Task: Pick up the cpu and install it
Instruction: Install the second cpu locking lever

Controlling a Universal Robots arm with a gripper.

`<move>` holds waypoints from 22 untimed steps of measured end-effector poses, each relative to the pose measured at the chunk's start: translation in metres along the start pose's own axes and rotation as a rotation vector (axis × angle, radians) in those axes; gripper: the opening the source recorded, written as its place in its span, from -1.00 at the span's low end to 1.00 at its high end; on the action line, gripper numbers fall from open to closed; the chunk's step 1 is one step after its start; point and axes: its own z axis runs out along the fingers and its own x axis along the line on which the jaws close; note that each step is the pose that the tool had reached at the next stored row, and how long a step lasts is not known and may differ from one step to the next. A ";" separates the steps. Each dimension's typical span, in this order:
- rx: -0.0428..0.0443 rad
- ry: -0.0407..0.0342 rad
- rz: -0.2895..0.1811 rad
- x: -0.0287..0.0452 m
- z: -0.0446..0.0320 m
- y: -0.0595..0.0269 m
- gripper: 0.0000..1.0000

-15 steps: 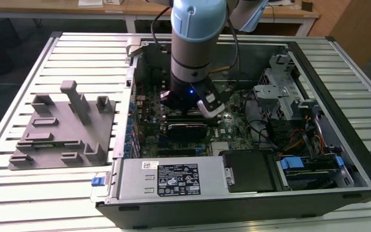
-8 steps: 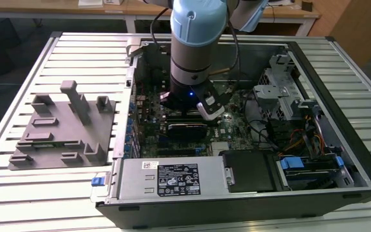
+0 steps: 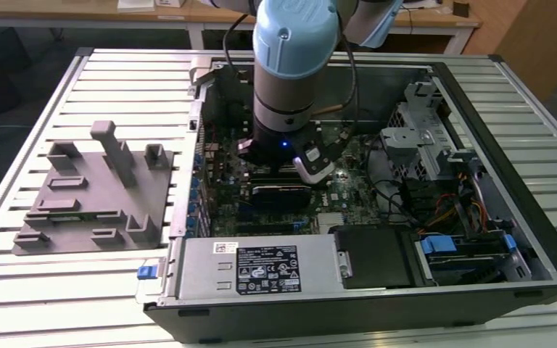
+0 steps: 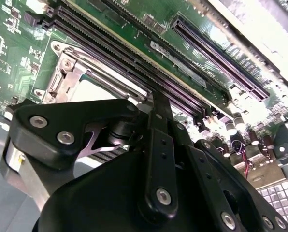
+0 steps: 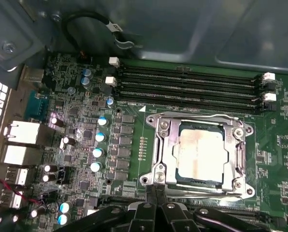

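Note:
The cpu [image 5: 199, 153], a pale silver square, lies flat inside the metal socket frame [image 5: 159, 145] on the green motherboard. The second wrist view shows a corner of the cpu [image 4: 93, 89] beyond the black gripper body. My gripper [image 5: 158, 200] hangs just outside the frame's near edge, off the chip, with its two black fingers together and nothing between them. In the exterior view the arm [image 3: 293, 72] reaches down into the open computer case [image 3: 510, 145], over the motherboard.
Several long black memory slots [image 5: 187, 89] run beside the socket. Capacitors [image 5: 99, 152] and rear ports [image 5: 23, 133] stand on its other side. A power supply [image 3: 259, 268] and drive cage [image 3: 423, 138] crowd the case. A grey fixture [image 3: 95, 196] sits on the slatted table.

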 end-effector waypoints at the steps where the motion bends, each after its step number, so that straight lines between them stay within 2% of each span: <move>1: -0.0039 -0.0002 -0.001 0.0004 0.0007 -0.0002 -0.79; 4: -0.0210 -0.0011 -0.003 0.0017 0.0021 -0.0005 -0.79; 7: -0.0303 -0.0014 -0.005 0.0030 0.0036 -0.0007 -0.79; 18: -0.0414 -0.0005 -0.012 0.0068 0.0072 -0.0014 -0.79; 22: -0.0420 -0.0008 -0.012 0.0068 0.0030 -0.0002 -0.79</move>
